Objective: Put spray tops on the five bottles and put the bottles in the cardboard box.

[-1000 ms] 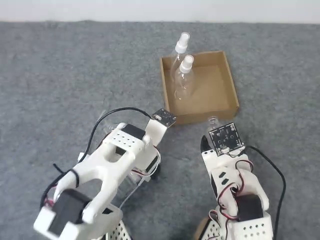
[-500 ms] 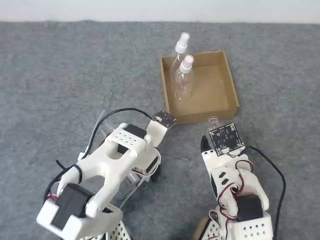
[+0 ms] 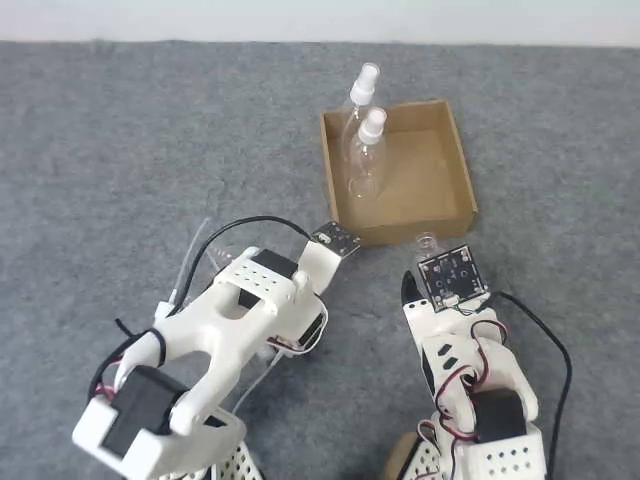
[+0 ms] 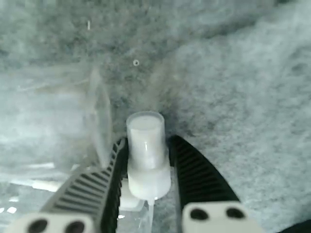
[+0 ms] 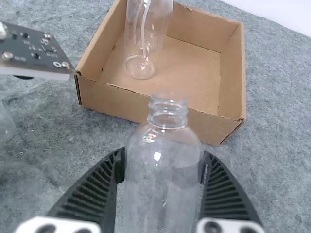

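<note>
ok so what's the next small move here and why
Probably bring the spray top held in the left end effector over to the bottle in the right end effector: its neck is open and uncapped.

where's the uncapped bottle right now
In the right wrist view the uncapped bottle stands upright in the right gripper, just short of the cardboard box's near wall.
</note>
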`<move>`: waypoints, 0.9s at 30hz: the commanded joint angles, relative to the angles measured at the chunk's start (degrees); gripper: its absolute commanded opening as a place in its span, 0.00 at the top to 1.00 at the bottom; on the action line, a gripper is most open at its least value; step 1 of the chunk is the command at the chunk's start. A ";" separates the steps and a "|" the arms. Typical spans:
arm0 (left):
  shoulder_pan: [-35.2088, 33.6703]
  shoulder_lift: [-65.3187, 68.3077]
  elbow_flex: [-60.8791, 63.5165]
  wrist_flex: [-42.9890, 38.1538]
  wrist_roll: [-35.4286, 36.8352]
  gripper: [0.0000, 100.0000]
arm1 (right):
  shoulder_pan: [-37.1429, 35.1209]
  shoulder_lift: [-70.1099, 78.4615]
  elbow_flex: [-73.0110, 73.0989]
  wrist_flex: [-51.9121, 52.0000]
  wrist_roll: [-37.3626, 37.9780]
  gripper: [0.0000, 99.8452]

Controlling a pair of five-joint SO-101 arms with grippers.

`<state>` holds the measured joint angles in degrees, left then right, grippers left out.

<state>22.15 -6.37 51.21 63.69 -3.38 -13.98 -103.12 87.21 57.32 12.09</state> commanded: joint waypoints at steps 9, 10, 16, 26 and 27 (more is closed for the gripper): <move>-0.35 0.35 -2.95 -1.05 0.70 0.96 | 0.66 -0.92 -0.97 -1.54 -0.18 0.89; -0.35 0.35 -3.38 -0.53 0.70 0.96 | 0.66 -0.92 -0.97 -1.54 -0.18 0.89; -0.35 -1.05 -3.82 0.62 0.62 0.96 | 0.66 -0.92 -0.97 -1.54 -0.18 0.89; -0.53 -14.77 1.10 1.85 0.53 0.96 | 0.57 -0.92 -0.97 -1.54 -0.18 0.89; -0.62 -15.82 1.45 1.93 0.53 0.96 | 0.57 -0.92 -0.97 -1.54 -0.18 0.89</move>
<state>21.71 -15.43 52.09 65.10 -2.95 -13.98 -103.12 87.21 57.32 12.09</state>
